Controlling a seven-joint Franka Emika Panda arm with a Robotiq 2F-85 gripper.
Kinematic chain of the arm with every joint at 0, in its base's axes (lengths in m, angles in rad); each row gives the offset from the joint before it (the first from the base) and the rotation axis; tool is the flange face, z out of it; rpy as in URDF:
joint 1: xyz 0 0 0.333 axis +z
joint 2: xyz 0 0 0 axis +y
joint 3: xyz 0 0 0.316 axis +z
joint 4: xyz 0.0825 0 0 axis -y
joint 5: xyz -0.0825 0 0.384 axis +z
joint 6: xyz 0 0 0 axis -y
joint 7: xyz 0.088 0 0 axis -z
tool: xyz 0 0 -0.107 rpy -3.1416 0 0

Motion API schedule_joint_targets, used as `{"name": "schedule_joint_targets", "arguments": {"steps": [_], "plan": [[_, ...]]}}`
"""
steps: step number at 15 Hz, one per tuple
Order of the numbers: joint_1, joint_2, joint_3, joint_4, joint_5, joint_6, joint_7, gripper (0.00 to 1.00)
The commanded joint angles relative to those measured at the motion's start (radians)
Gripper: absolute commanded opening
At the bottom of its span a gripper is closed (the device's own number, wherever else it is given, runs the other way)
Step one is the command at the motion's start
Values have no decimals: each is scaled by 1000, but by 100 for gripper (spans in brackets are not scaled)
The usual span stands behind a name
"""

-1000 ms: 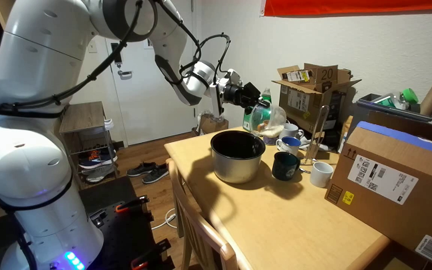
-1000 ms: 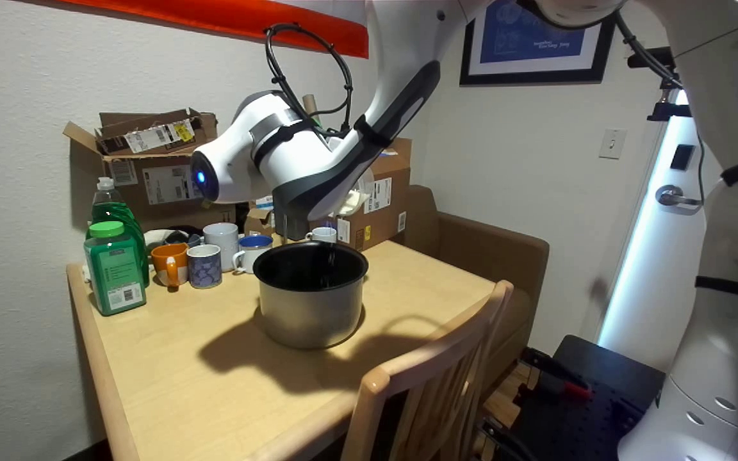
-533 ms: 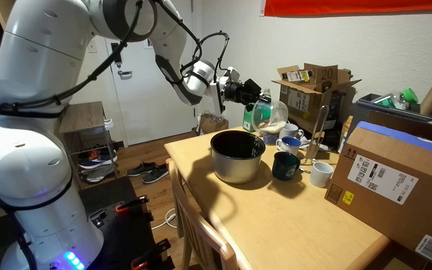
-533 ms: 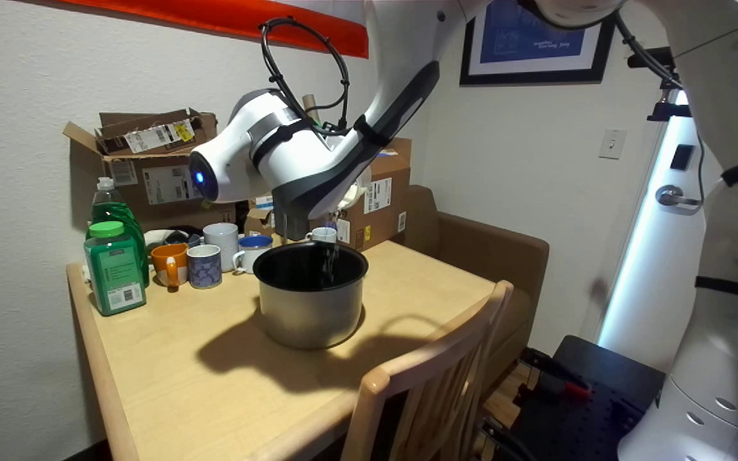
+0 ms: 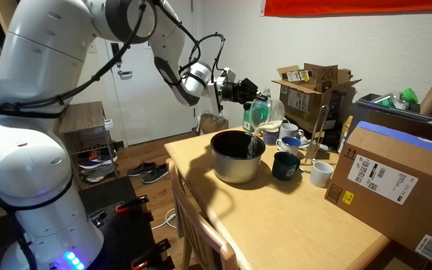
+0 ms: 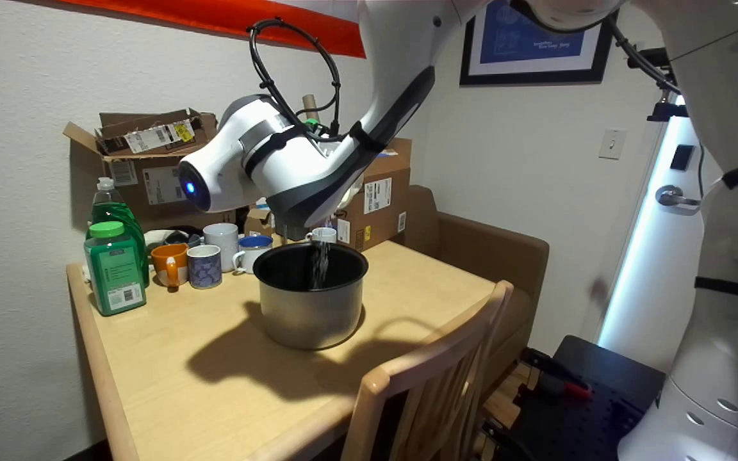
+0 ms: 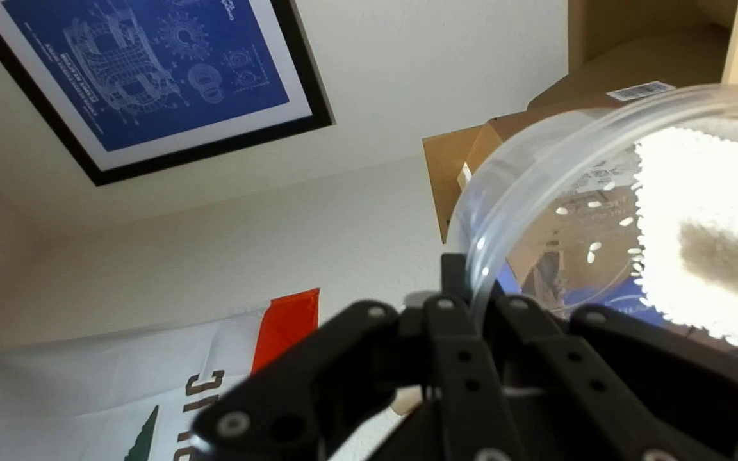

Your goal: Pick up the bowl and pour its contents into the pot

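A clear, see-through bowl (image 5: 267,112) hangs tilted just above the pot's rim, with white grains (image 7: 696,186) in it. My gripper (image 5: 263,98) is shut on the bowl's edge; in the wrist view the rim (image 7: 523,192) runs down between the dark fingers (image 7: 455,272). From the lowered lip a stream of grains (image 5: 252,145) falls into the far side of the wide silver pot (image 5: 236,168). The pot (image 6: 311,314) stands upright on the table, its floor hidden by its wall. In an exterior view the forearm hides the gripper and most of the bowl (image 6: 351,192).
Beside the pot stand a dark mug (image 5: 285,167), a white cup (image 5: 321,174) and a blue-lined mug (image 5: 289,144). Green bottles (image 6: 116,269) and more mugs are at the table's back. A large carton (image 5: 392,187) and a chair (image 6: 433,365) flank the table.
The bowl and gripper have shifted slightly, toward the pot's middle, and the bowl has tipped further. The falling stream of grains has grown thicker. The pot has stayed in place.
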Motion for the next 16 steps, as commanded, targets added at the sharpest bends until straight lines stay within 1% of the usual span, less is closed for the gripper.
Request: {"name": "schedule_joint_targets", "arguments": {"steps": [1,9,16], "plan": [[14,22,8,29,-21,-50,-32,3],[39,42,13,33,-27,-94,-30,3],[43,51,16,33,-34,-109,-29,3]]}}
